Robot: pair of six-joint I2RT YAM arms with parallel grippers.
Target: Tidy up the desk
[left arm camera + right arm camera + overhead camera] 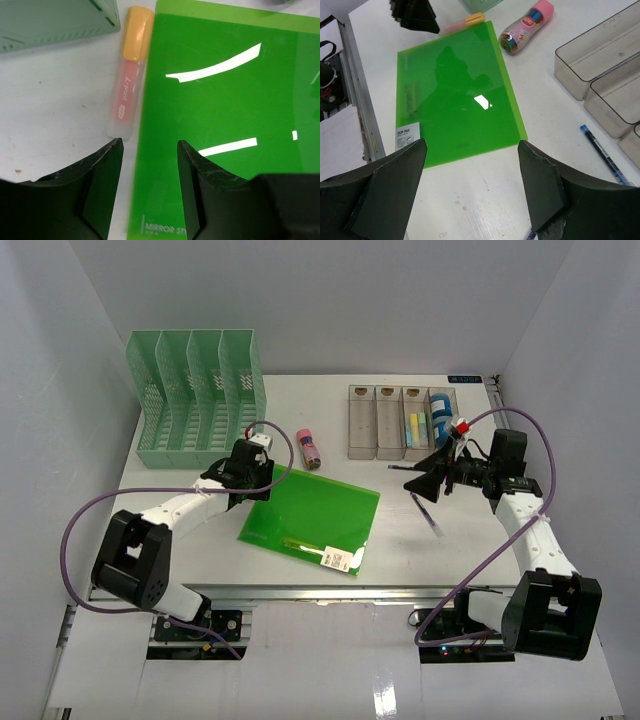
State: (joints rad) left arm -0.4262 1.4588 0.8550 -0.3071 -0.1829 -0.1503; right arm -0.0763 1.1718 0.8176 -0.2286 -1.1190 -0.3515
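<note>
Plainly, pale grey walls [330,300] enclose the white desk [305,400].

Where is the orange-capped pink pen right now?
In the left wrist view, the orange-capped pink pen lies on the desk alongside the green clip file, just ahead of the left gripper, its cap pointing toward the green file rack.

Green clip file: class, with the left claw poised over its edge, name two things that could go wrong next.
1. The file lies flat on the desk, so the left claw may shove it instead of gripping it.
2. The orange-capped pink tube lies beside its edge and could get pinched or rolled away.
</note>
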